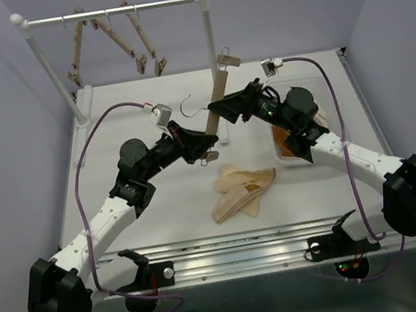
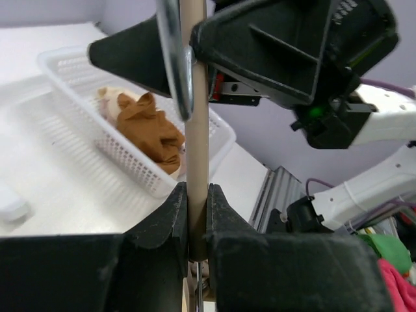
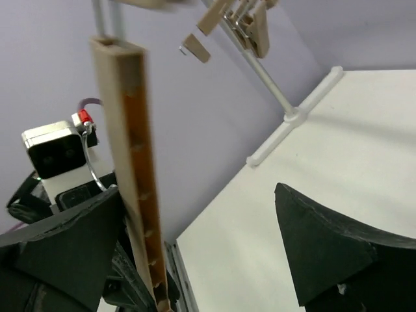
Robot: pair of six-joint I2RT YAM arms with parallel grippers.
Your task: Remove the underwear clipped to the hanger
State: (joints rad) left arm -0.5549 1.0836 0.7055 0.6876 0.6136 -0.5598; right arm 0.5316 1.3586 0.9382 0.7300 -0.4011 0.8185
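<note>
A bare wooden hanger [image 1: 220,94] is tilted steeply in mid-air over the table's middle. My left gripper [image 1: 207,142] is shut on its lower end; in the left wrist view the jaws [image 2: 197,201] pinch the pale bar [image 2: 197,130]. My right gripper [image 1: 221,110] is open around the bar higher up. In the right wrist view the bar [image 3: 130,162] lies beside the left finger [image 3: 71,253], far from the other. Pale cream-beige underwear [image 1: 241,190] lies loose on the table. Rust-brown underwear [image 2: 149,127] and a pinkish piece [image 2: 114,101] lie in the basket.
A white mesh basket [image 1: 297,81] stands at the right, partly under my right arm. A white rail [image 1: 114,12] at the back carries several bare clip hangers [image 1: 123,43]. Its post [image 1: 207,29] rises just behind the held hanger.
</note>
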